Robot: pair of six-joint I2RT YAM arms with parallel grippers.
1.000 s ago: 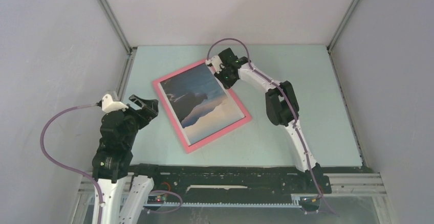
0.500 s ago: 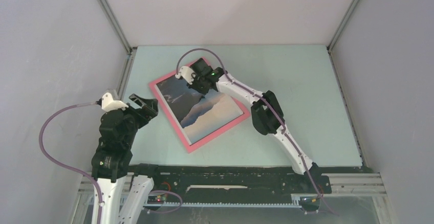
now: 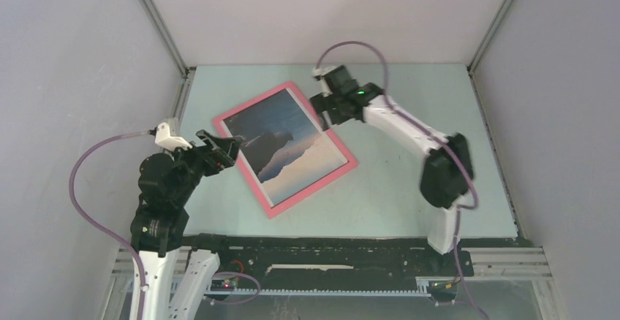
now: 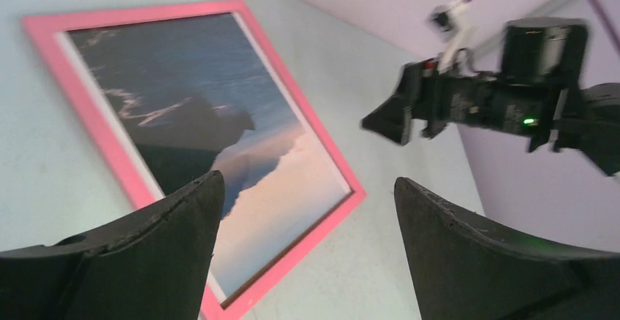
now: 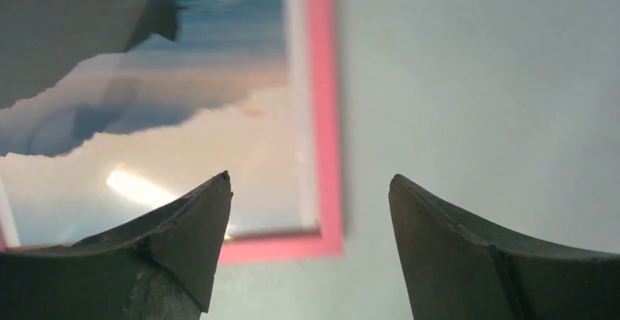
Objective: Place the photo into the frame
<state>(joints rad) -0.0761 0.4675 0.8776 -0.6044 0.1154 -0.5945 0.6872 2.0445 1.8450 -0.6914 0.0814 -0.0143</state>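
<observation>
On the pale green table [image 3: 409, 166] the frame [image 3: 313, 191] lies flat and askew, the photo [image 3: 285, 145] showing inside its pink border. The left gripper [image 4: 307, 183] and right gripper [image 5: 310, 181] hang spread wide and empty, one by each long side. A low pass by either could likely snag the border and skew the print.

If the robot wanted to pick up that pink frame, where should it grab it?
Probably grab the frame by its thin pink border at the left corner, nearest the open left claw. It lies flat on the table, so the claw should come in low from the left side and pinch that rim.
</observation>
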